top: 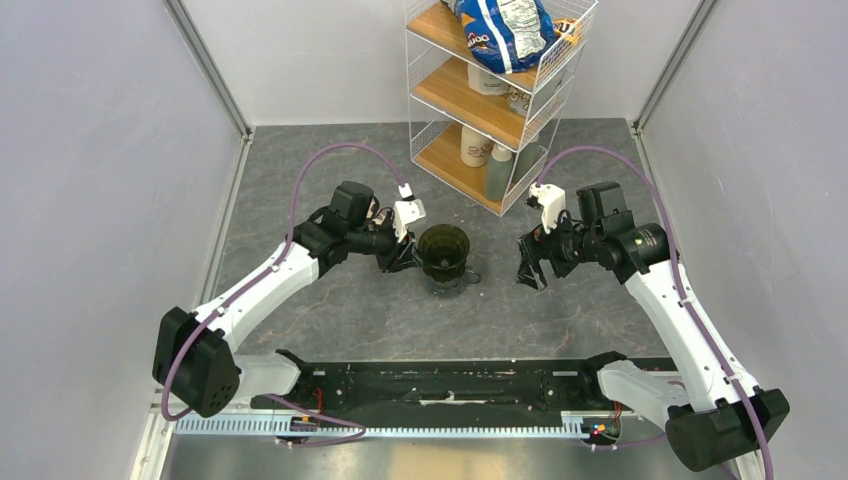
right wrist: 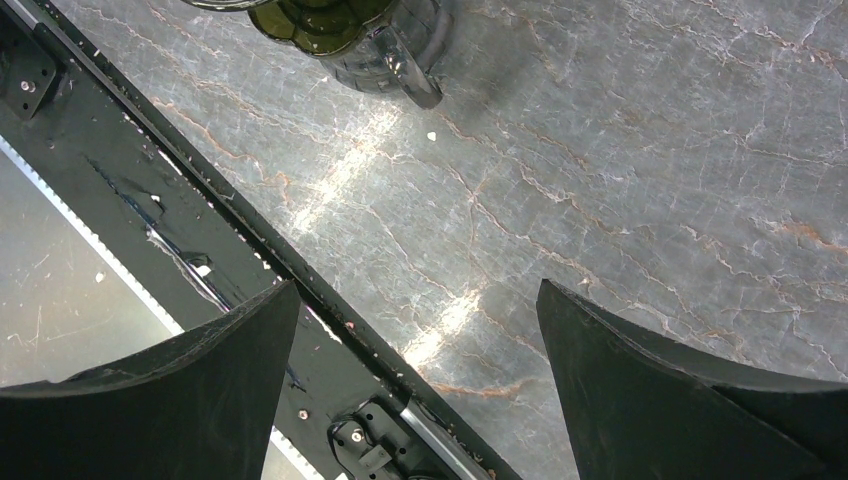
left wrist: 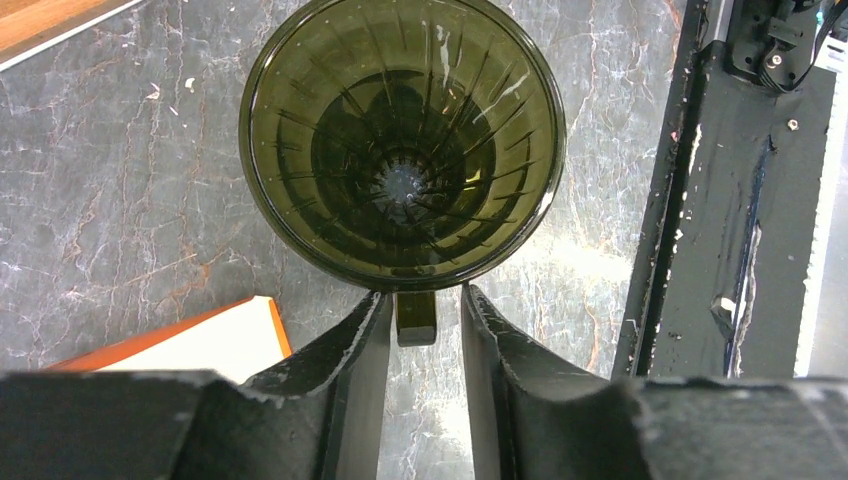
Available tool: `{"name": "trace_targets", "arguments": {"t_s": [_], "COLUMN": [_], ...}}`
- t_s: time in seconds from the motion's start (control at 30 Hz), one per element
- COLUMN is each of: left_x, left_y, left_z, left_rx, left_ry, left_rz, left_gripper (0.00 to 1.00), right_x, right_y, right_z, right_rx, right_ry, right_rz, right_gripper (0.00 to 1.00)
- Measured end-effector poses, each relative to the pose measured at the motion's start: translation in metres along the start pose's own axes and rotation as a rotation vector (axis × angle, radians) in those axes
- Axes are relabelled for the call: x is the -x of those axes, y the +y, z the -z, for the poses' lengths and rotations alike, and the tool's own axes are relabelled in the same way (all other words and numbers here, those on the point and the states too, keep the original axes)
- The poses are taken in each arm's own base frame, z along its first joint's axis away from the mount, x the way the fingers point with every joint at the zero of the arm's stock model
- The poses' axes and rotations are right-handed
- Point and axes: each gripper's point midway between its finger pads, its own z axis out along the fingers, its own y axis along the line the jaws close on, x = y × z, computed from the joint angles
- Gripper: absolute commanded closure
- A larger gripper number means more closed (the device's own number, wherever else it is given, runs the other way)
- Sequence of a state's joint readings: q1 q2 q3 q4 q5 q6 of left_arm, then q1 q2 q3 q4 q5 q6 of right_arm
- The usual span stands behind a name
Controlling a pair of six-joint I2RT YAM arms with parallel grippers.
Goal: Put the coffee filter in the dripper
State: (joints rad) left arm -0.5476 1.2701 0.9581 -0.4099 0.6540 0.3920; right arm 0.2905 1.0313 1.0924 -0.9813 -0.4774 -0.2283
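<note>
ITEM dripper (top: 444, 255): upright on glass mug, empty (filter not in view) | left gripper (left wrist: 420, 305): jaws slightly apart, straddling handle (left wrist: 416, 322), not pinching | right gripper (right wrist: 418, 290): spread wide, empty | ADVICE: draw left straight back, without nudging the handle.

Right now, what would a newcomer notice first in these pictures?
The dark olive, ribbed, funnel-shaped dripper stands on a clear glass mug at the middle of the grey marbled table, with the left fingers either side of its handle. Behind it is a white wire rack with wooden shelves, topped by a blue bag.
</note>
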Motion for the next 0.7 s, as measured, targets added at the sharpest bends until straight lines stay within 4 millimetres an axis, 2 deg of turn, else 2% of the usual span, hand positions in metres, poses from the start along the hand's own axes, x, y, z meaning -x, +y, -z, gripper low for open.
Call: {"name": "trace_targets", "arguments": {"t_s": [0.2, 0.3, 0.4, 0.53, 0.6, 0.7], "left_x": [0.0, -0.002, -0.001, 0.01, 0.015, 0.012], "left_y": [0.0, -0.001, -0.003, -0.004, 0.006, 0.022], "left_z": [0.0, 0.002, 0.011, 0.037, 0.051, 0.058], "left_rx": [0.0, 0.003, 0.024, 0.074, 0.127, 0.191], "left_ry": [0.002, 0.011, 0.013, -0.033, -0.063, -0.062], "left_rz": [0.001, 0.006, 0.004, -0.01, -0.003, 0.029], "left_gripper": [0.41, 0.36, 0.35, 0.38, 0.42, 0.44], "right_x": [0.0, 0.0, 0.0, 0.0, 0.0, 0.0], "right_y": [0.0, 0.0, 0.0, 0.0, 0.0, 0.001], "right_z": [0.0, 0.0, 0.0, 0.0, 0.0, 0.0], "right_rx": [0.0, 0.0, 0.0, 0.0, 0.001, 0.005], "right_ry": [0.0, 0.0, 0.0, 0.0, 0.0, 0.0], "right_rz": [0.0, 0.0, 0.0, 0.0, 0.0, -0.002], "right_gripper": [0.03, 0.03, 0.03, 0.03, 0.03, 0.03]}}
